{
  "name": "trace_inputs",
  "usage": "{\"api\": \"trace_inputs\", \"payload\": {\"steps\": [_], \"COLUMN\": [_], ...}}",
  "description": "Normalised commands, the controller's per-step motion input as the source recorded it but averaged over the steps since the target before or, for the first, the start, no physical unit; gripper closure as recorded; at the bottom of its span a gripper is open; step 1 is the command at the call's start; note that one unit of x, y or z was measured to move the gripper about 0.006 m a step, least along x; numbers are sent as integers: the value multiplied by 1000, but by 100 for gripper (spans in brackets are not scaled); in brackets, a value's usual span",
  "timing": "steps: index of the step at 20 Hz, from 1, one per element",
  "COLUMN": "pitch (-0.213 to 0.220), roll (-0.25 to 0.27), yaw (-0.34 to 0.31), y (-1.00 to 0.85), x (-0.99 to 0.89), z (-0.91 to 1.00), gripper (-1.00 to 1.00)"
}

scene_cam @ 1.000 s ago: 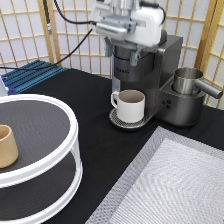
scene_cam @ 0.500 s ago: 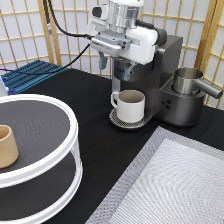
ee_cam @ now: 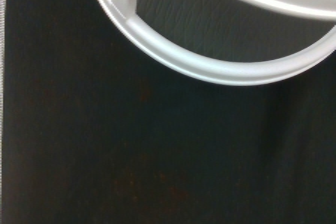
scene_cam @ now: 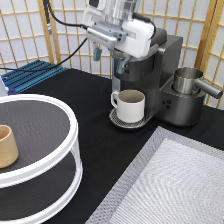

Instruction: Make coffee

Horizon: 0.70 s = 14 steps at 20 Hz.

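Black tabletop lies beneath your gripper, which hangs low beside the coffee machine, with a white mug on its drip tray. Fingers look parted, seemingly empty. No coffee pod is visible to you.

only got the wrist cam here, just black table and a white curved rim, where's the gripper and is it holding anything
Observer: In the exterior view the gripper hangs in the air beside the coffee machine, fingers open, nothing between them.
Operator: is there a mug under the spout
Observer: Yes, a white mug stands upright on the machine's drip tray.
Operator: see the pod anywhere
Observer: No pod shows in either view. The other small things are a steel cup at the coffee machine and a tan cup on the top tier of the white round stand at the exterior view's left.
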Motion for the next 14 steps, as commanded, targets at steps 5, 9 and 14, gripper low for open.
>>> {"api": "trace_inputs", "payload": {"steps": [5, 9, 14], "pitch": [-29, -53, -48], "roll": [85, 21, 30], "yaw": [21, 103, 234], "y": [-274, 221, 325], "x": [0, -66, 19], "z": [1000, 932, 369], "gripper": [-100, -100, -100]}}
